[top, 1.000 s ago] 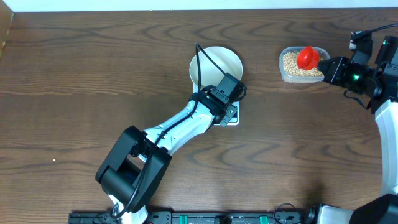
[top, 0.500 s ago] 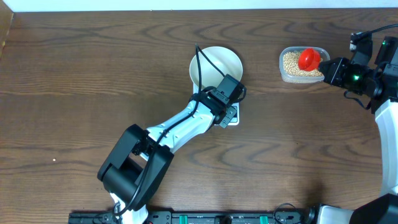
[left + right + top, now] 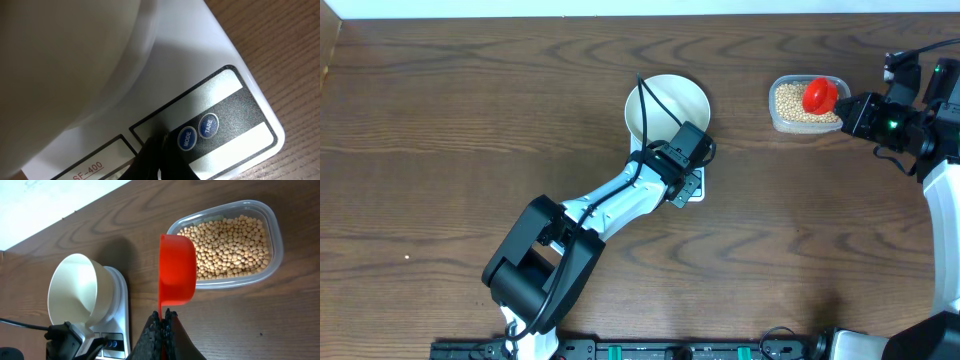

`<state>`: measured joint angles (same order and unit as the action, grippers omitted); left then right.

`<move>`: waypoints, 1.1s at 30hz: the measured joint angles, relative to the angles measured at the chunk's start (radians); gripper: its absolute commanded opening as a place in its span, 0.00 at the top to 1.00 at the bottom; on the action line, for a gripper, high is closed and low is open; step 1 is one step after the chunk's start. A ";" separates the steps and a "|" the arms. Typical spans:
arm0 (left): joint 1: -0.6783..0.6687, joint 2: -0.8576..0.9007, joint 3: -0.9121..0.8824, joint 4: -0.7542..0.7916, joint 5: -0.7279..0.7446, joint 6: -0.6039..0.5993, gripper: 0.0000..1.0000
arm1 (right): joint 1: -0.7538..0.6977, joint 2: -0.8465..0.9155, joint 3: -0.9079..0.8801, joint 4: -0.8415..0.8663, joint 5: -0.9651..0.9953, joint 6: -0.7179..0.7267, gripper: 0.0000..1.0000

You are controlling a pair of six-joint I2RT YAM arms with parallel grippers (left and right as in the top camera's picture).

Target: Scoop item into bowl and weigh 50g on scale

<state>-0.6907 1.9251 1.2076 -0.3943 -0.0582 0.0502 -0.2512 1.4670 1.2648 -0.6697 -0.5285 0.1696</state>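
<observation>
The left wrist view shows the left gripper, fingers pressed together, touching the scale beside MODE (bowl on top). Far right, the right gripper pinches a red scoop over beans in a tub.

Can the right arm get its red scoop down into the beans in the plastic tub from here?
Probably yes. The right gripper holds the red scoop over the open tub, nothing covers the beans, and the left gripper is away at the scale.
</observation>
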 measured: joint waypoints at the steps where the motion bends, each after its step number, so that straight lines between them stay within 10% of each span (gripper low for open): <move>1: 0.001 0.002 0.000 0.000 0.000 0.000 0.93 | 0.000 0.000 0.000 0.000 0.001 0.000 0.99; 16: 0.004 -0.020 -0.008 -0.015 0.000 0.020 0.93 | 0.000 0.000 0.000 -0.006 0.003 0.000 0.99; 33: 0.047 -0.431 -0.024 0.053 -0.080 0.029 0.93 | 0.000 0.000 0.000 -0.006 0.006 0.000 0.99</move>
<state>-0.6434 1.4944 1.1835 -0.3408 -0.1387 0.0795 -0.2512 1.4670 1.2648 -0.6754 -0.5228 0.1696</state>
